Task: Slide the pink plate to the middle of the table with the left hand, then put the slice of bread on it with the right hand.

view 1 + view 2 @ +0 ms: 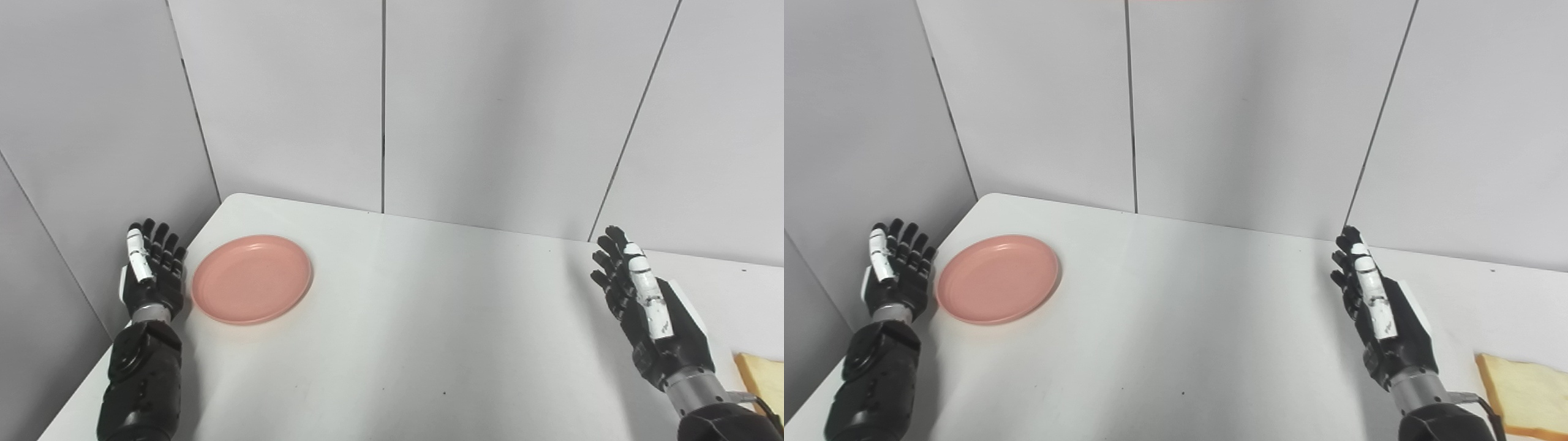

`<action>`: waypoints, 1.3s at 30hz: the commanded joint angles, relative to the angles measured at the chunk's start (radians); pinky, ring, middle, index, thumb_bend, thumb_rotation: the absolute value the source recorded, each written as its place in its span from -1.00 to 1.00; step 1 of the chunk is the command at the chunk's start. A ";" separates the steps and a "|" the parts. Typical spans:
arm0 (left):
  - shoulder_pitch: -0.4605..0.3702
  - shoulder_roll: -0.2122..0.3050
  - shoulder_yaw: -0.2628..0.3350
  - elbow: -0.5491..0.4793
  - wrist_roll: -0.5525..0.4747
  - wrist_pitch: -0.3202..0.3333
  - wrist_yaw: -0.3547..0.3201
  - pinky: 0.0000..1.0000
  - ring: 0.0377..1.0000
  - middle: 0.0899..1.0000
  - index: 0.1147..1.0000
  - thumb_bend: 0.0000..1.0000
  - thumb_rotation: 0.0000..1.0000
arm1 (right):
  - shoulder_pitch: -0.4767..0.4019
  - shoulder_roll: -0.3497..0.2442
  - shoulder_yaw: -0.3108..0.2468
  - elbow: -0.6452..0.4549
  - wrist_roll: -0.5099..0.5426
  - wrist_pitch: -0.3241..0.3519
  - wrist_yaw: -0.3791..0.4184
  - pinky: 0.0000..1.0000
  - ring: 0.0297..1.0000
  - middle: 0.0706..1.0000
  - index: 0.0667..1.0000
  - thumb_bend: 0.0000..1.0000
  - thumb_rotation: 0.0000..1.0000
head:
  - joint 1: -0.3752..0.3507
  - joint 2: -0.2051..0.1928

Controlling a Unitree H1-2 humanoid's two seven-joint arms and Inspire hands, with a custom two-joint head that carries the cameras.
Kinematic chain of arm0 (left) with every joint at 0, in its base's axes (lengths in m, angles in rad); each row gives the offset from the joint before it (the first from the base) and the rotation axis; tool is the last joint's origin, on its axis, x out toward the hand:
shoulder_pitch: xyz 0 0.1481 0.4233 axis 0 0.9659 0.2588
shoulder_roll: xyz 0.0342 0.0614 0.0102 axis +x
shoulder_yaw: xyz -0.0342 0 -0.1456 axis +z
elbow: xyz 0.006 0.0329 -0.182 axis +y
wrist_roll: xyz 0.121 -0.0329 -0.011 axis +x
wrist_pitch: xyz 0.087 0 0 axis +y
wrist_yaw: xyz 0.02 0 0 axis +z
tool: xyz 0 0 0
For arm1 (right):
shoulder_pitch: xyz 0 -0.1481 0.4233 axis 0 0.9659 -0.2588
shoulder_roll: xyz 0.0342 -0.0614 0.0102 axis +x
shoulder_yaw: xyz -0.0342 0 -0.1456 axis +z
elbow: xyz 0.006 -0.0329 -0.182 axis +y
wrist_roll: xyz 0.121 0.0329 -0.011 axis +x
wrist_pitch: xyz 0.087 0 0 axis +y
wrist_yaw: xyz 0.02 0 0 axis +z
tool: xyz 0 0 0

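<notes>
White table [429, 318]: pink plate [252, 286] sits just right of the open, empty left robot hand [152, 272]; right robot hand [643, 294] open, empty too.

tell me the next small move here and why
Probably bring the left robot hand right onto the rim of the pink plate: the plate sits near the table's left edge, both hands open and empty, and the bread waits by the right robot hand.

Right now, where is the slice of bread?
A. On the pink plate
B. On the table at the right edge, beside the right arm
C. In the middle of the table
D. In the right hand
B: the slice of bread lies flat on the table at the right edge; the pink plate is bare and the right hand is open.
</notes>
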 commanded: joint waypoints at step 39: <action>-0.098 -0.087 -0.288 0.056 0.133 0.055 -0.141 0.92 0.92 0.88 0.84 -0.25 1.00 | -0.027 0.028 0.020 -0.007 -0.024 -0.052 -0.023 1.00 1.00 1.00 1.00 -0.87 1.00 | -0.126 -0.031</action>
